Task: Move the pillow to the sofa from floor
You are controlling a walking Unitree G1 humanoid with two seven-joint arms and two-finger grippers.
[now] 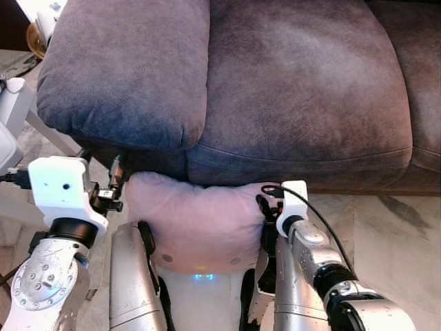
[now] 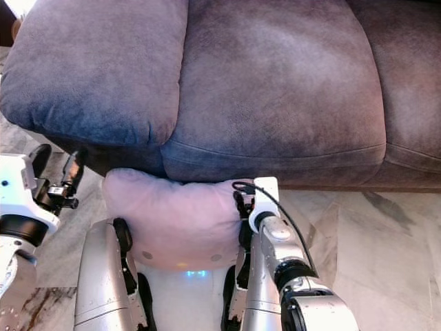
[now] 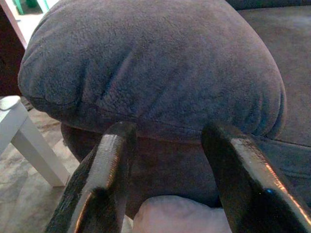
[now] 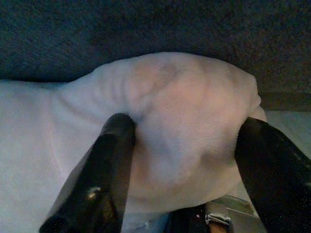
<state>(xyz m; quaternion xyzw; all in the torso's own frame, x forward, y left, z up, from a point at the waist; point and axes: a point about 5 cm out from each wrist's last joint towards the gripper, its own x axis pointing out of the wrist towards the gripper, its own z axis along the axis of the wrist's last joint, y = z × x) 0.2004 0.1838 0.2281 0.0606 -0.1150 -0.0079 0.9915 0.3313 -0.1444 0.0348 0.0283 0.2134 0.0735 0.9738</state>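
Note:
A pale pink pillow rests on the floor against the front of the dark grey sofa, below the seat's edge and above my legs. My right gripper is open around the pillow's right corner; in the right wrist view the pillow bulges between the two black fingers. My left gripper is at the pillow's upper left corner, open, and points at the sofa's left cushion. The pillow's edge lies just beneath its fingers, outside their grasp.
A white piece of furniture with a slanted leg stands left of the sofa. Marble floor stretches to the right. The sofa's wide seat cushions lie directly ahead, above the pillow.

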